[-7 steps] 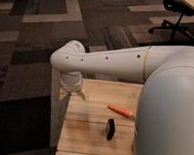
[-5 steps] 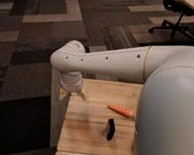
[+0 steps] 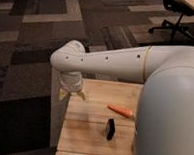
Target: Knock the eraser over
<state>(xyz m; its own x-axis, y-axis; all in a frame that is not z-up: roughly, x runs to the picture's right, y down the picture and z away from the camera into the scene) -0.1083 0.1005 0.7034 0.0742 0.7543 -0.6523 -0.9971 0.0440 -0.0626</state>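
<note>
The eraser (image 3: pixel 110 129), a small thin black block, stands upright on the wooden table (image 3: pixel 86 131), a little in front of the orange carrot-like stick (image 3: pixel 120 110) that lies flat. My gripper (image 3: pixel 72 94) hangs from the white arm (image 3: pixel 106 62) over the table's far left corner, to the left of and behind the eraser, well apart from it. Its yellowish fingertips (image 3: pixel 81 95) point down.
The table's left edge (image 3: pixel 62 124) drops to dark patterned carpet (image 3: pixel 26 62). My white body (image 3: pixel 170 117) fills the right side and hides the table's right part. An office chair (image 3: pixel 177 17) stands at the far right back.
</note>
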